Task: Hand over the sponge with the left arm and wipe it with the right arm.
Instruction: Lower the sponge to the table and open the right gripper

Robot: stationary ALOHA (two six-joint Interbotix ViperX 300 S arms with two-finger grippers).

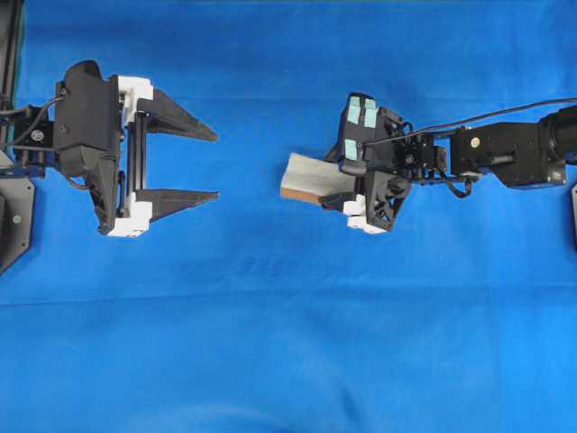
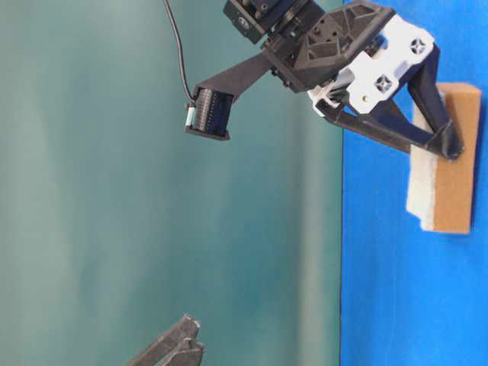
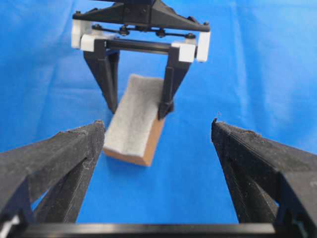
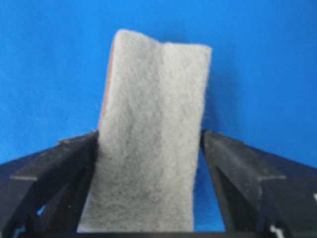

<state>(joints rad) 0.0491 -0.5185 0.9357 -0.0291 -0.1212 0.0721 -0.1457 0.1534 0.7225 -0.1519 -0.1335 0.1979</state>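
The right gripper gripped the sponge; at nine o'clock overhead, the left gripper gaped wide.

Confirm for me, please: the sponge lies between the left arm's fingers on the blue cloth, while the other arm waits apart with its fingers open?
Not quite: the sponge lies between the right arm's fingers, as the overhead view shows. The left arm is the one apart, fingers open. The blue cloth is correct.
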